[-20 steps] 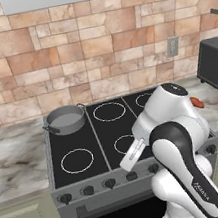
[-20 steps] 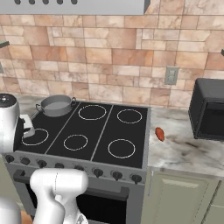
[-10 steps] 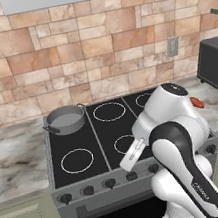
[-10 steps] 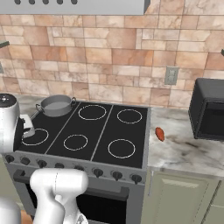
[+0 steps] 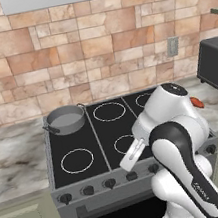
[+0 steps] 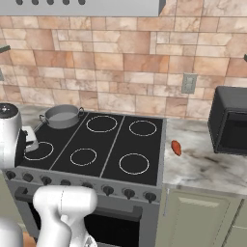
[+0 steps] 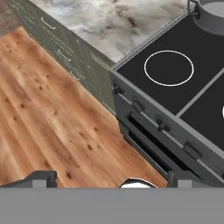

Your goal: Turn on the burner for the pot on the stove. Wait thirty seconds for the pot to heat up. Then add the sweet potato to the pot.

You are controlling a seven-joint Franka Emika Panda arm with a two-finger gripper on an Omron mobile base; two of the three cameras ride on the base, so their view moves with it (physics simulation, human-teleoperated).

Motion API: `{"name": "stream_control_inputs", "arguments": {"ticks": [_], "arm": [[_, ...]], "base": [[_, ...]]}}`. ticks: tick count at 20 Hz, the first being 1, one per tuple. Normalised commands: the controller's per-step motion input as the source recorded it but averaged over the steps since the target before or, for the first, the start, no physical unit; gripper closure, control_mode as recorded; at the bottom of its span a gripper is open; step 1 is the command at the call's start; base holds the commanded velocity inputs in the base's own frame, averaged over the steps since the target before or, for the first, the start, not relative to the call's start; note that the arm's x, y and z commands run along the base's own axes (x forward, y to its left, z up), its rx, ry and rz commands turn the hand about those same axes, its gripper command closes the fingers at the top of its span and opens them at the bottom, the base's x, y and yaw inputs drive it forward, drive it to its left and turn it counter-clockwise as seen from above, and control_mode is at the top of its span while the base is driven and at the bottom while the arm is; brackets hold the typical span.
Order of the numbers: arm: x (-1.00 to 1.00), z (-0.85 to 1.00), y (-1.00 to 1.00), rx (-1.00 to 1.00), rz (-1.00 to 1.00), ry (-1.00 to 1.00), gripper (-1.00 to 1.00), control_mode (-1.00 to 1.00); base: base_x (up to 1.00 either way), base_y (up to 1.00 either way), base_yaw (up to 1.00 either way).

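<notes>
The pot (image 5: 66, 119) stands on the far left burner ring of the stove (image 5: 89, 157), close to the brick wall (image 5: 72, 61), and from the left base view its inside looks bare grey metal with nothing in it. The right base view shows the same pot (image 6: 61, 116) with its two small side handles, and the hand view catches only its rim (image 7: 210, 15) at the far corner of the black cooktop. The other white rings carry nothing.

The sweet potato (image 6: 176, 147) lies on the marble tabletop (image 6: 207, 164) just right of the stove, well apart from the pot, with the whole width of the cooktop between them. From the left base view only a small orange-red tip (image 5: 196, 102) peeks past the arm. A black microwave (image 6: 231, 126) sits on the tabletop to the right of the sweet potato, and a wall outlet (image 6: 188, 83) is above it.

The hand (image 7: 111, 177) hangs out in front of the stove, over the wooden floor (image 7: 48, 127), its two fingertips (image 7: 41, 178) spread wide apart and holding nothing. The row of black knobs (image 7: 162, 125) lies ahead of it, untouched. Green cabinet doors (image 7: 65, 54) stand under the tabletop to the stove's left.
</notes>
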Motion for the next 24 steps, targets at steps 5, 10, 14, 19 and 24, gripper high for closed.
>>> {"name": "stream_control_inputs", "arguments": {"ticks": [5,10,14,19,24], "arm": [[0.00,0.00,0.00,0.00,0.00,0.00,-1.00,-1.00],[0.00,0.00,0.00,0.00,0.00,0.00,-1.00,-1.00],[0.00,0.00,0.00,0.00,0.00,0.00,-1.00,-1.00],[0.00,0.00,0.00,0.00,0.00,0.00,-1.00,-1.00],[0.00,0.00,0.00,0.00,0.00,0.00,-1.00,-1.00]], "base": [[0.00,0.00,0.00],[0.00,0.00,0.00],[0.00,0.00,0.00],[0.00,0.00,0.00],[0.00,0.00,0.00]]}}
